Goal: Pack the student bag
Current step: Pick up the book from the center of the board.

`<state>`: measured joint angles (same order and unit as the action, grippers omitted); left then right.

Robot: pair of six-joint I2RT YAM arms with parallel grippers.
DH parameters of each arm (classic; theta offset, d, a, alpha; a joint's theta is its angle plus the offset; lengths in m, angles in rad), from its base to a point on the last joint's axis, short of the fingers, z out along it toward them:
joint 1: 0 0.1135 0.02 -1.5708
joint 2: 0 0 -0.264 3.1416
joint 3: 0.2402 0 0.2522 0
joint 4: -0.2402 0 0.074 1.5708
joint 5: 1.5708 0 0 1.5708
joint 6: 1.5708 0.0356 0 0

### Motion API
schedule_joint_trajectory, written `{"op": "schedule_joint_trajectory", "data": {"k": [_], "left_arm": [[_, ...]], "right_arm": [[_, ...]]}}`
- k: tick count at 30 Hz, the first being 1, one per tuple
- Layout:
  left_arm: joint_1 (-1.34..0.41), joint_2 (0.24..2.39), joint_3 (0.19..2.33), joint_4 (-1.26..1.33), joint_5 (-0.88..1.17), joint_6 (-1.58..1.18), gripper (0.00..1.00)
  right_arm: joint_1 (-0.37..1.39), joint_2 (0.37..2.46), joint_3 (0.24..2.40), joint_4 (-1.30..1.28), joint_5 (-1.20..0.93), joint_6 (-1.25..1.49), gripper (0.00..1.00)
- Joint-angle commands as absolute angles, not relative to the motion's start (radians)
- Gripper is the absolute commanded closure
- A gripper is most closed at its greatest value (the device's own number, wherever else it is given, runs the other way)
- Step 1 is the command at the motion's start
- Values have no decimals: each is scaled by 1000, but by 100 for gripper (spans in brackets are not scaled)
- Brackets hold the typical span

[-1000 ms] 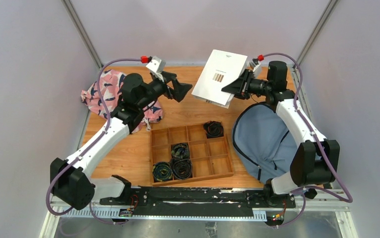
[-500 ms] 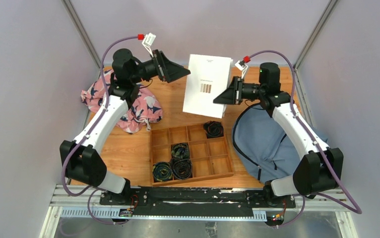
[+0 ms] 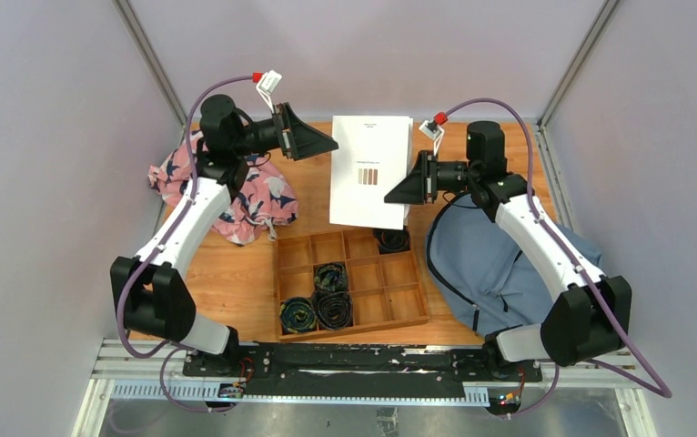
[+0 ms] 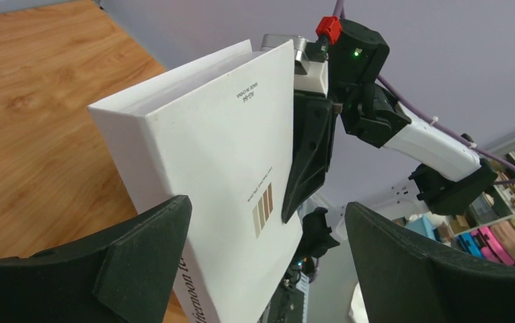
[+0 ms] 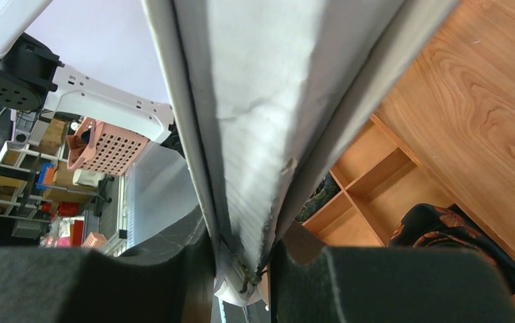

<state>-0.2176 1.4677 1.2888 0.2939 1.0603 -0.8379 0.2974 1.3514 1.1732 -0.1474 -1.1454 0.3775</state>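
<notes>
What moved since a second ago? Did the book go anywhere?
The right gripper, shut on the white book, swung it left and squared it up. The left gripper, open, lifted and now faces the book. The student bag, wooden tray and pink cloth stayed put.

A wooden counter (image 3: 236, 273) with warm orange grain sits inside an enclosure of plain pale lilac-grey walls (image 3: 54, 137) at the left, back and right. Slim metal posts (image 3: 149, 59) run along the two back corners. A silver rail (image 3: 126, 369) lines the counter's near edge. The light is even and soft. In the wrist views, shelves with coloured bins (image 4: 503, 232) and a salmon-pink perforated basket (image 5: 97, 145) stand beyond the enclosure.
</notes>
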Motion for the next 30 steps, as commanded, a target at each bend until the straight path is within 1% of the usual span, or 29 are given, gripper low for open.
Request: {"op": "schedule_joint_trajectory", "data": {"k": [1, 5, 12, 18, 21, 22, 23, 26, 28, 29, 30], "left_arm": [[-177, 1448, 1267, 287, 1069, -843, 2], [-166, 1467, 1272, 286, 1075, -854, 2], [-168, 1532, 1300, 284, 1105, -876, 2], [-222, 1543, 1339, 287, 1154, -873, 1], [-239, 1541, 1339, 304, 1178, -880, 4], [-241, 1539, 1335, 318, 1184, -891, 8], [-241, 1538, 1328, 338, 1188, -906, 15], [-241, 1530, 1305, 398, 1191, -952, 39], [-241, 1525, 1300, 406, 1189, -954, 51], [-241, 1524, 1298, 406, 1189, -953, 59], [-241, 1523, 1299, 406, 1187, -953, 64]], "right_arm": [[308, 1313, 1183, -27, -1278, 358, 72], [308, 1313, 1187, -54, -1273, 339, 72], [326, 1313, 1182, -10, -1317, 353, 72], [370, 1359, 1206, -17, -1321, 343, 71], [375, 1390, 1215, -16, -1322, 347, 71], [377, 1397, 1216, -13, -1323, 347, 71], [378, 1402, 1215, -10, -1323, 348, 71], [376, 1422, 1220, -8, -1306, 351, 70], [376, 1439, 1225, -9, -1297, 357, 69], [376, 1447, 1229, -9, -1292, 362, 69], [376, 1455, 1230, -8, -1285, 366, 68]]}}
